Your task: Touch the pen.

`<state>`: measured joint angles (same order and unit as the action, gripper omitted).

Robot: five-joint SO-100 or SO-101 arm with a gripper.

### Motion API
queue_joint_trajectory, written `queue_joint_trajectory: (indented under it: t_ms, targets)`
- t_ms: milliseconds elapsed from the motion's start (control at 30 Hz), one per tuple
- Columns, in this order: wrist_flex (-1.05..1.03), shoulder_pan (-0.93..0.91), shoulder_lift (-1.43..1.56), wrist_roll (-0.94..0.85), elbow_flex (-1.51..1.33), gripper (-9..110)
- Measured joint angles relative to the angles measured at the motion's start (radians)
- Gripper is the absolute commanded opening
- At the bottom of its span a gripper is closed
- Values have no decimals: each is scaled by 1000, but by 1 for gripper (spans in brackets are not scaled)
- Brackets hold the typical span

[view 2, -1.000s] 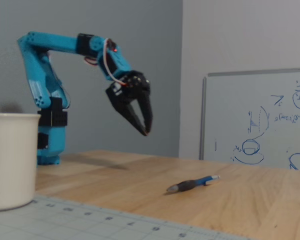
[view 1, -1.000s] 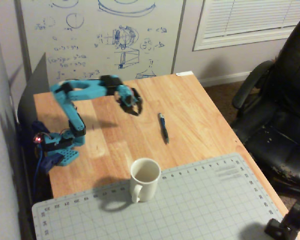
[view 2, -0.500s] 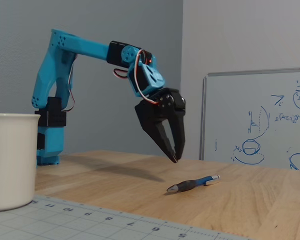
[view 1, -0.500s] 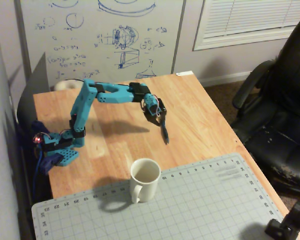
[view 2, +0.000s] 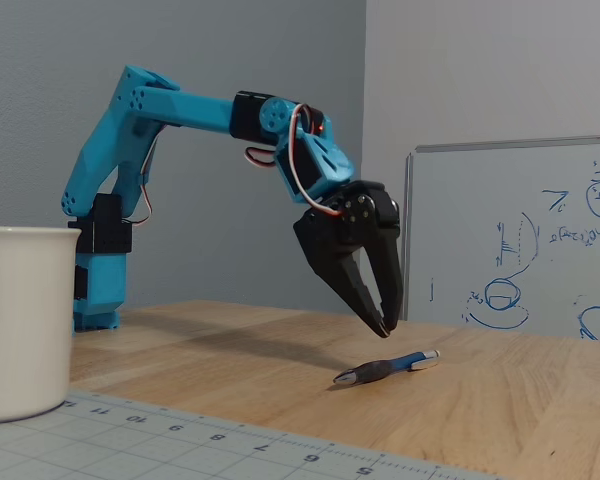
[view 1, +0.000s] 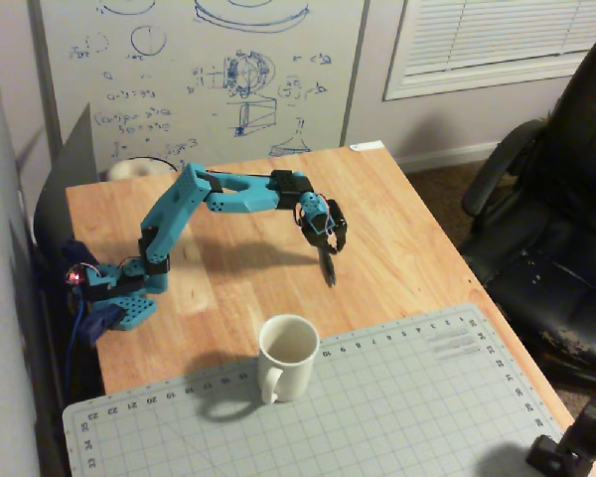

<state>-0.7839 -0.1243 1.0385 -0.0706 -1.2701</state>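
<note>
- Nearest the lens in a fixed view, a white mug (view 2: 20, 320) is cut off at the left edge, standing on a grey cutting mat (view 2: 180, 445).
- Right of centre, the pen (view 2: 385, 368) is seen lying on the wooden table (view 2: 520, 400).
- Just above it, clear of contact, the gripper (view 2: 383, 325) hangs with fingertips nearly closed, empty.
- From above, the pen is only partly masked by the gripper (view 1: 329, 266).
- A black chair (view 1: 561, 209) is cropped at the right.

The blue arm (view 2: 130, 120) is raised from its base (view 1: 119, 308) and bent at the elbow, with the forearm held roughly level. The wrist is pitched steeply down. The black gripper (view 2: 383, 325) (view 1: 329, 266) is pointed downward, its jaws nearly closed at the tips, hung above the base's level with nothing held.
</note>
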Motion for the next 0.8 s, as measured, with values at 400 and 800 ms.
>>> queue_joint_trajectory:
  t_ms: [400,800]
  targets:
    - [0,0,-38,0,3,1]
    - [2,0,-63,0,12,1]
